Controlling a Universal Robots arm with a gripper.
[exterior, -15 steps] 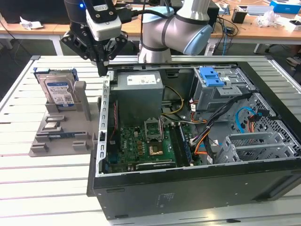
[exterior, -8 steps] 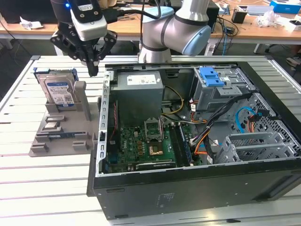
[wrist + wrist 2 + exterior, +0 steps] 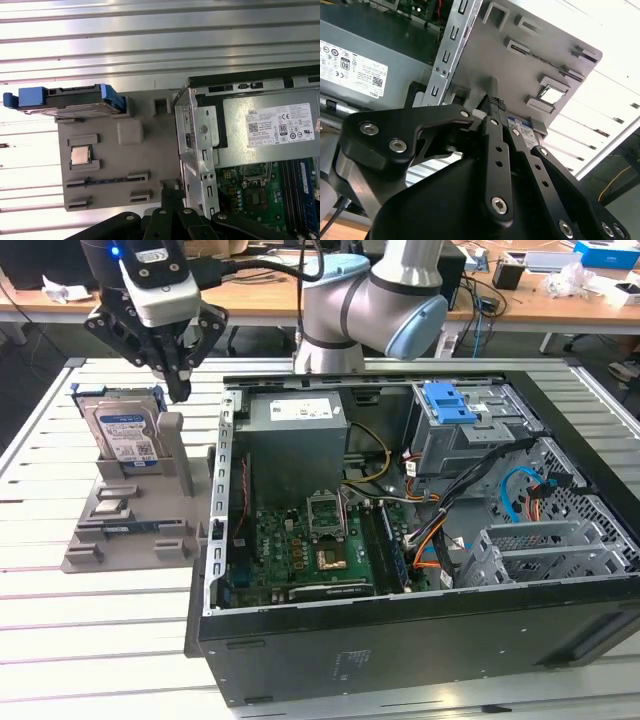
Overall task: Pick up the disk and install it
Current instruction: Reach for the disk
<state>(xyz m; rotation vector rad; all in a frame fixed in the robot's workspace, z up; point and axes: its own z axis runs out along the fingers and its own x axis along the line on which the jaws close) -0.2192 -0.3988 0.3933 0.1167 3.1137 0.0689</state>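
The disk (image 3: 124, 434) is a silver hard drive with a blue-and-white label and blue rails. It stands upright on edge in a slot at the back of a grey holder plate (image 3: 140, 530). In the first wrist view the disk (image 3: 70, 97) appears edge-on, and a strip of its label (image 3: 521, 123) shows in the second wrist view. My gripper (image 3: 180, 390) hangs just above the holder, a little to the exterior view's right of the disk and not touching it. Its black fingers (image 3: 495, 145) meet at the tips with nothing between them.
An open computer case (image 3: 420, 640) lies to the exterior view's right of the holder. It contains a grey power-supply box (image 3: 295, 418), a motherboard (image 3: 310, 540) and a drive cage with a blue latch (image 3: 450, 402). A processor chip (image 3: 80, 155) and a memory stick (image 3: 102, 181) rest on the holder. The table is slatted metal (image 3: 100, 640).
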